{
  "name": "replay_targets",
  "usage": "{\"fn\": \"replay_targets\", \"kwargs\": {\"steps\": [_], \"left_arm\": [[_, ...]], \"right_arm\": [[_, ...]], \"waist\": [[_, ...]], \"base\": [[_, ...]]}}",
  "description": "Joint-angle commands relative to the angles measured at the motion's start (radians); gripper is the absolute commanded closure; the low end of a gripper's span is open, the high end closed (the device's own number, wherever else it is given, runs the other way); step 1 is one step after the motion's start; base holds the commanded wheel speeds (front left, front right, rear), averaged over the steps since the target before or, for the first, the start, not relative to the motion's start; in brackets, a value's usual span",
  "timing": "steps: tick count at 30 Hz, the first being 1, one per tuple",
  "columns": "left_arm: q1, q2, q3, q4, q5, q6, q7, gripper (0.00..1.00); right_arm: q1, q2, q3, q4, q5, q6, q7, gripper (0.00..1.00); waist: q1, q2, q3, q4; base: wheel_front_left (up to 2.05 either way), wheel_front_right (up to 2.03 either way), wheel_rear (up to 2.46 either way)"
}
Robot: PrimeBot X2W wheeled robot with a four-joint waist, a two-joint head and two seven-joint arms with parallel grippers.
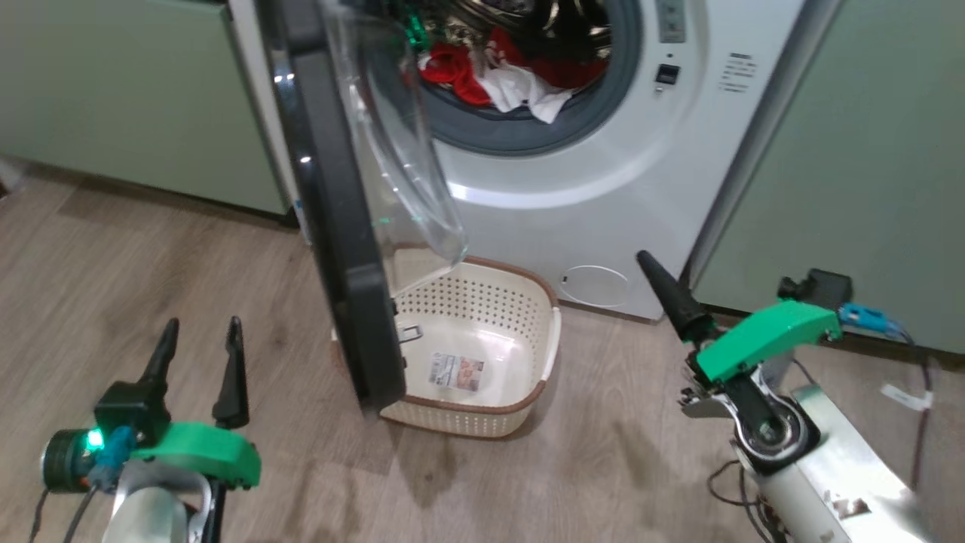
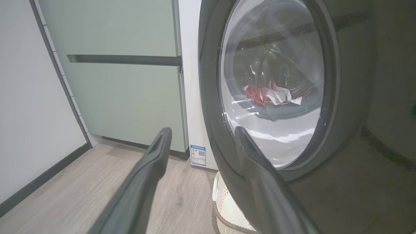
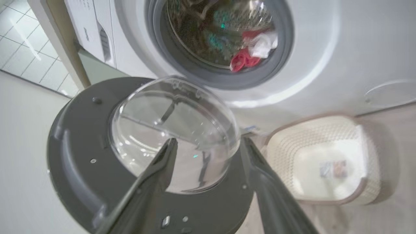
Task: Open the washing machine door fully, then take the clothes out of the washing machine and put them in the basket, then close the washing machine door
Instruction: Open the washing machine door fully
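Two claws are flanking the washing machine door [image 1: 339, 249], which is standing about half open, edge-on to the robot and hinged at the left of the washing machine [image 1: 641, 188]. The left claw [image 1: 203, 324] is hanging low with its fingers spread, holding nothing and facing the door's outer black ring from well to the left of it; it is not touching. The right claw [image 3: 208, 141], also spread and holding nothing, is looking at the inner face and its glass bowl, so it seems the better placed to push the door wider. The clothes [image 1: 513, 79] are lying in the drum mouth, red and white, spilling onto the grey seal, up and left of the right claw. The basket [image 1: 482, 302] is sitting on the floor [image 1: 151, 249] before the machine, partly behind the door's lower edge, holding only its label.
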Motion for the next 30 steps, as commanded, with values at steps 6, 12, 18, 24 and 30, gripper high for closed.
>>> {"fn": "replay_targets", "kwargs": {"steps": [6, 12, 18, 24, 30], "left_arm": [[-0.053, 0.033, 0.082, -0.021, -0.014, -0.010, -0.007, 0.00], [-0.060, 0.038, 0.110, -0.018, -0.015, -0.018, -0.007, 0.00], [-0.062, 0.027, 0.116, -0.019, -0.010, -0.021, -0.007, 0.00], [-0.059, 0.018, 0.120, -0.006, -0.007, -0.023, -0.007, 0.00], [-0.054, 0.011, 0.121, 0.002, -0.004, -0.024, -0.007, 0.00]], "right_arm": [[-0.020, -0.110, 0.136, -0.012, -0.142, 0.000, -0.308, 0.00], [-0.014, -0.154, 0.013, -0.019, -0.464, 0.000, -0.388, 0.00], [0.115, -0.092, -0.155, -0.122, -0.812, 0.000, -0.389, 0.00], [0.208, -0.056, -0.181, -0.123, -0.962, 0.000, -0.389, 0.00], [0.255, -0.040, -0.184, -0.100, -1.009, 0.000, -0.389, 0.00]], "waist": [[0.0000, -0.0001, -0.006, -0.060], [0.0000, -0.0001, -0.001, -0.091], [0.0000, -0.0001, -0.002, -0.097], [0.0000, -0.0001, -0.008, -0.095], [0.0000, -0.0001, -0.016, -0.091]], "base": [[0.00, 0.00, 0.00], [0.00, 0.00, 0.00], [0.00, 0.00, 0.00], [0.00, 0.00, 0.00], [0.00, 0.00, 0.00]]}}
